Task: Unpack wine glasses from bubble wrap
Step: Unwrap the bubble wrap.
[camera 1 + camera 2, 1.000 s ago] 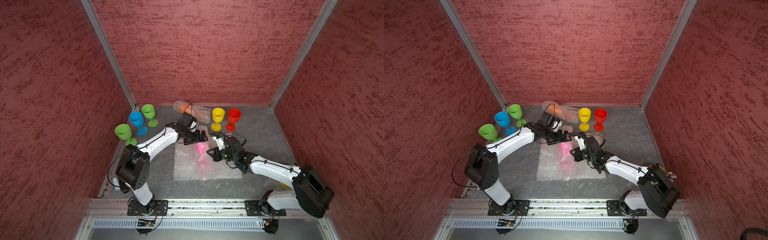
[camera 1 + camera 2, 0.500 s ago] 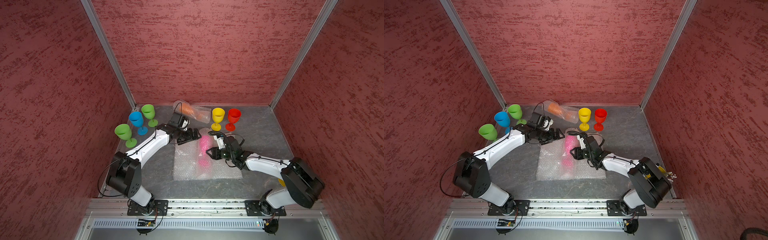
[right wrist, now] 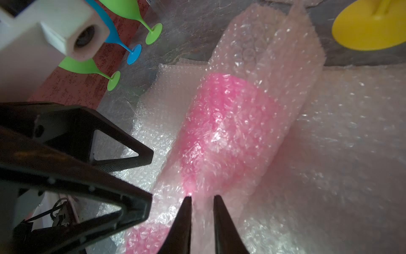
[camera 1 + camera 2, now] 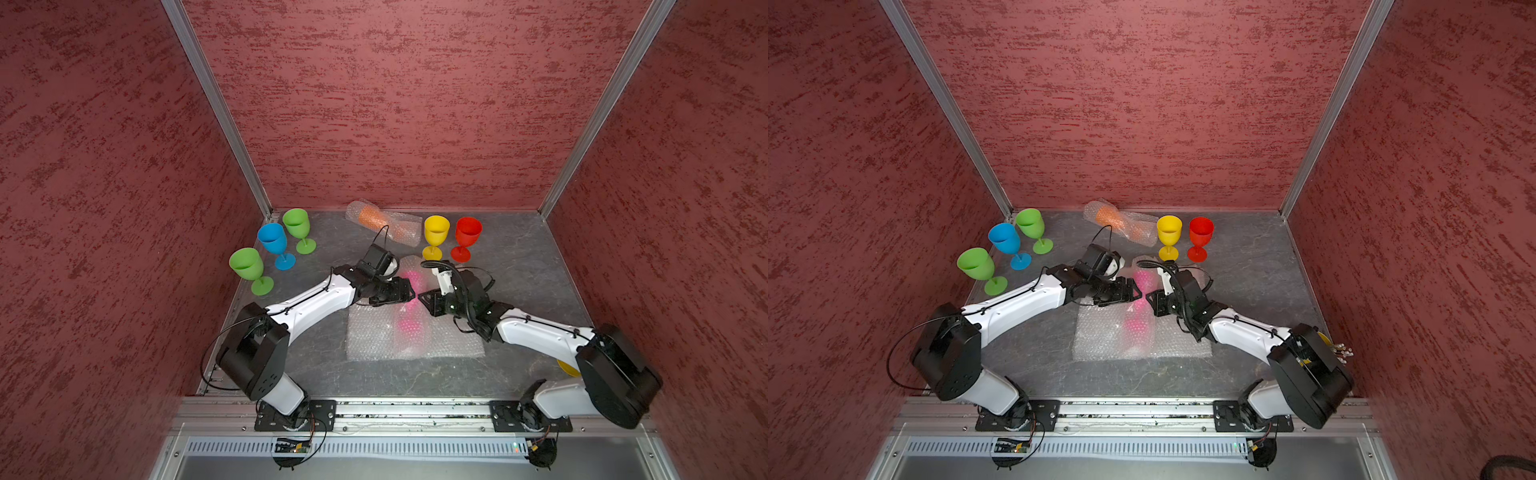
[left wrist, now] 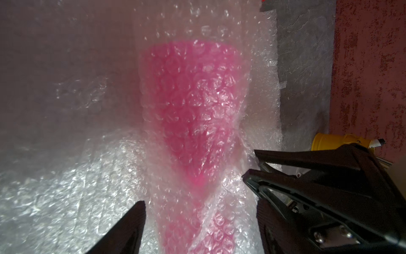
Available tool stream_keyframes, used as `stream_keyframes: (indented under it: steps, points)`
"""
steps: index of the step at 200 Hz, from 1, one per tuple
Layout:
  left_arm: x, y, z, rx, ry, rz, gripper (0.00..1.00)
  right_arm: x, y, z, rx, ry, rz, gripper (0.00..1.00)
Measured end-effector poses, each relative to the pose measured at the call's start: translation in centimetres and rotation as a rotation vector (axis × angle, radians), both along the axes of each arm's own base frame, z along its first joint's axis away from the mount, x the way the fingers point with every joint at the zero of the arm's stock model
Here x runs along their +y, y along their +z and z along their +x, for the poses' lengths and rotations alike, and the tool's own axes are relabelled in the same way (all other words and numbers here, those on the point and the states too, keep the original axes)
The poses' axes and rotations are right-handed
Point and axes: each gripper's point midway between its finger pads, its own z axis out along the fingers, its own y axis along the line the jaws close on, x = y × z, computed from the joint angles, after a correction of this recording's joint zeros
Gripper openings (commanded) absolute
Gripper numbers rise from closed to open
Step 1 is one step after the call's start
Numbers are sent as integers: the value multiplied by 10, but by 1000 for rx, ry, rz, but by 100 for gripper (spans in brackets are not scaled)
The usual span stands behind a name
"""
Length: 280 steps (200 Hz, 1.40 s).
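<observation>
Pink goblet (image 4: 409, 325) in bubble-wrap roll (image 4: 411, 264); left gripper (image 5: 200, 203) agape astride; right gripper (image 3: 201, 198) pinching roll; orange goblet (image 4: 370, 216) wrapped.

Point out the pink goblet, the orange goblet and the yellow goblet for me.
pink goblet (image 3: 230, 123): right wrist view, on its bowl.
orange goblet (image 4: 371, 216): in a top view, on its wide end.
yellow goblet (image 4: 436, 230): in a top view, on its bowl.

A pink goblet (image 4: 409, 305) shows through whitish bubble-dotted wrap (image 4: 371, 337) on grey table (image 4: 521, 268).
</observation>
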Motion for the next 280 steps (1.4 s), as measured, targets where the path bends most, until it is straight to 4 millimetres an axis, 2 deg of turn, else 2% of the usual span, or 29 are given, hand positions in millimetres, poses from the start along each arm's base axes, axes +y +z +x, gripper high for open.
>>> stream_keyframes:
  steps: [21, 49, 72, 95, 130, 209, 280]
  points:
    - [-5, -8, -1, 8, -8, 10, 68, -1, -1, 0, -1, -4, -3, 6]
    - [-7, -19, -2, 20, -5, 24, 58, -3, -2, -2, -1, -6, -5, 5]
    - [-7, -26, 1, 25, 10, 27, 41, -3, -2, -2, -4, -7, -4, 0]
    - [-8, -27, 3, 16, 10, 22, 23, -5, -4, -1, -10, -16, -10, 0]
    - [-7, -31, 6, 10, 29, 1, 0, -11, -8, 2, -26, -39, -42, 0]
    - [-5, -22, 5, -6, 31, -59, 0, -37, -10, 7, -83, -153, -99, 0]
    - [3, -5, 7, -31, 42, -100, 0, -50, 10, 9, -141, -222, -73, 0]
